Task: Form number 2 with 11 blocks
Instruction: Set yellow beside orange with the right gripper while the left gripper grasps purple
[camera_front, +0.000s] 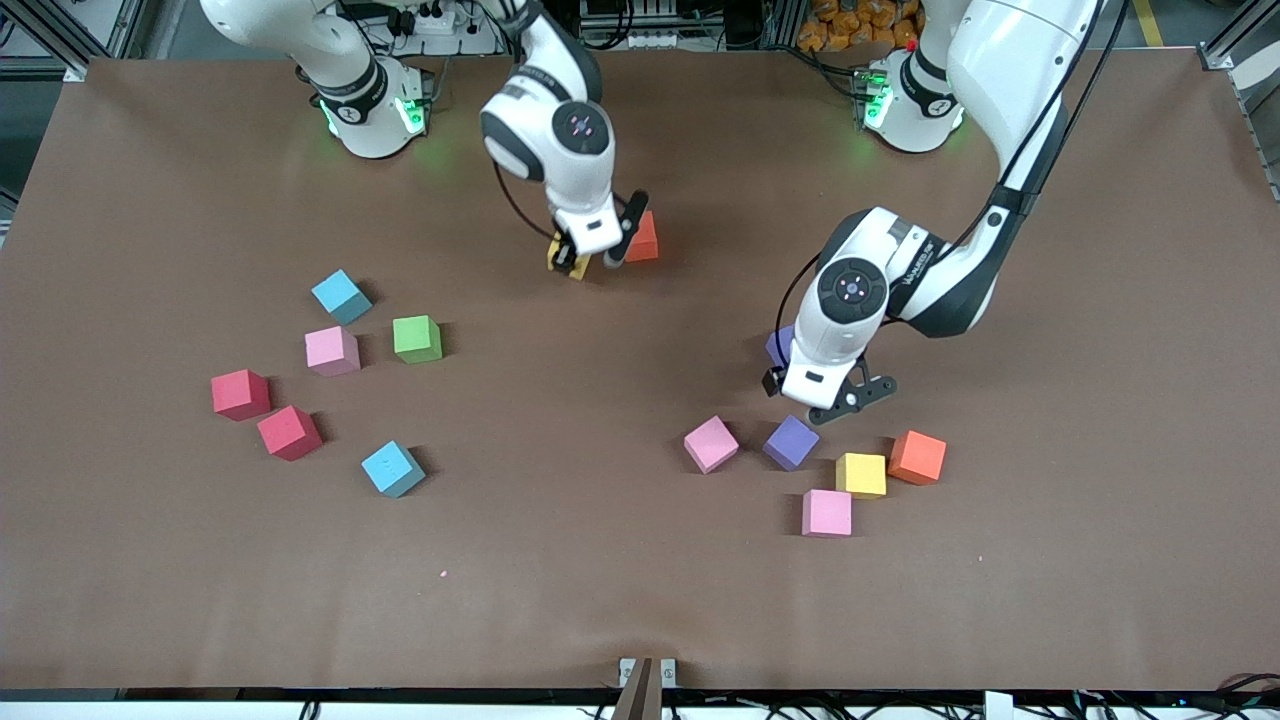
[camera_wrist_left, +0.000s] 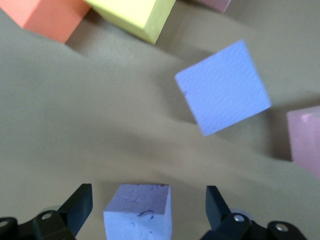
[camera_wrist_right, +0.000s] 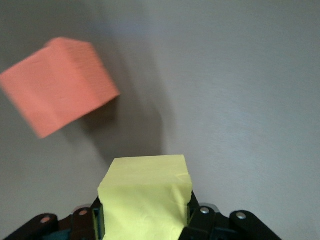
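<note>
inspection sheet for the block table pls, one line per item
Surface: brown table, bare patches.
Job's things: loose blocks in two clusters; orange block near the bases; no digit formed.
Clutter: nothing seen.
Pincers: right pincer shut on yellow block beside the orange block; left pincer open above a purple block, beside another purple block.
Cables: black cables along both arms.
Surroundings: metal frame, wiring by the bases.
</note>
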